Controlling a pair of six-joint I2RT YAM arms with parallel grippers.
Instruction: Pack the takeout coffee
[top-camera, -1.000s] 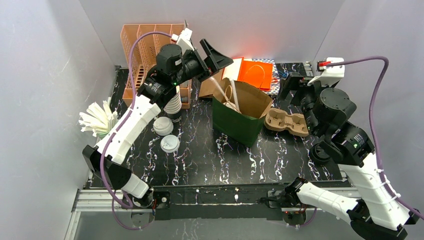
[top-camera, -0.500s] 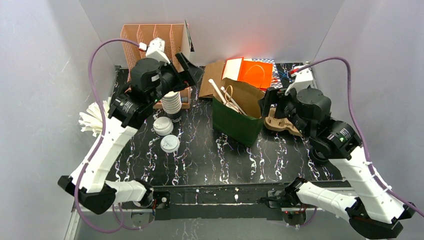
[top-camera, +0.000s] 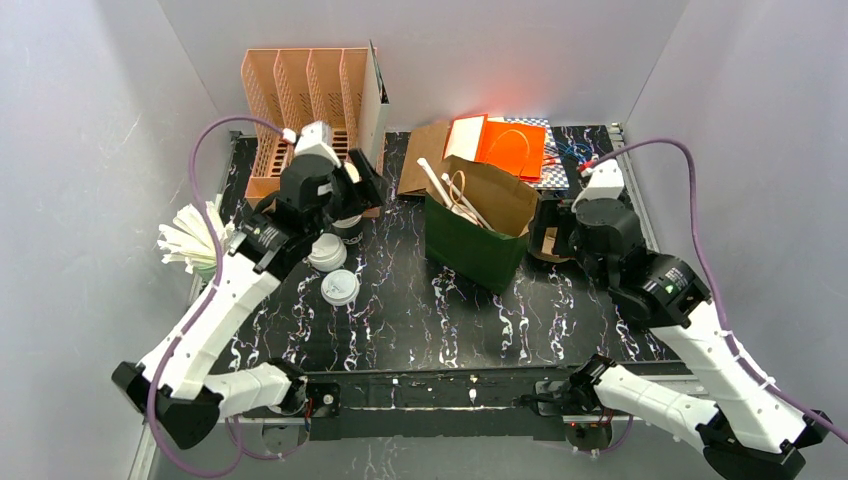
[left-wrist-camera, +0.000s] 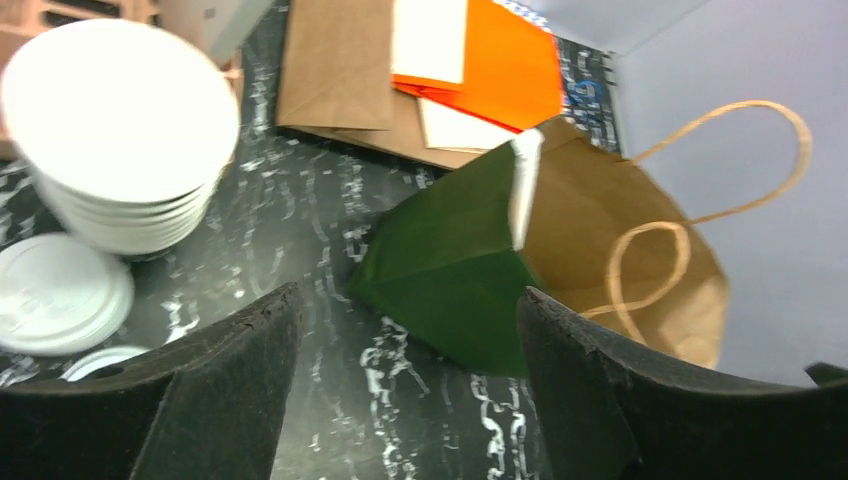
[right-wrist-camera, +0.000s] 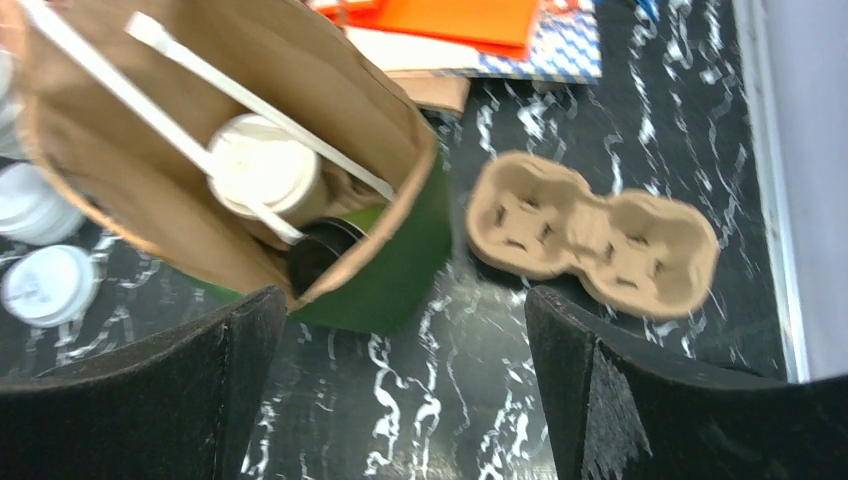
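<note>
Packing is judged to be nearly done, since the takeout coffee (right-wrist-camera: 262, 165), a white cup with its lid on, is seen standing inside the green paper bag (right-wrist-camera: 390, 270) in the middle of the worktop (right-wrist-camera: 480, 400). In the same bag, long white stirrers (right-wrist-camera: 250, 100) are leaned slantwise next to the cup, and a dark round thing (right-wrist-camera: 318, 255) is seen on the near side of the cup; what it is cannot be told. The left fingers (left-wrist-camera: 220, 400) are held wide apart with nothing between them, close to the stack of cups (left-wrist-camera: 120, 130) at the left of the bag. The right fingers (right-wrist-camera: 200, 380) are spread wide too and are empty, above the place between the bag and the cardboard cup carrier (right-wrist-camera: 595, 235). Nothing is held in the carrier, and loose lids (left-wrist-camera: 60, 295) are lying near the stack. If any step is left, probably only the arms need to be drawn away; for that, the bag should not be touched, because so light a bag could be tipped over.
</note>
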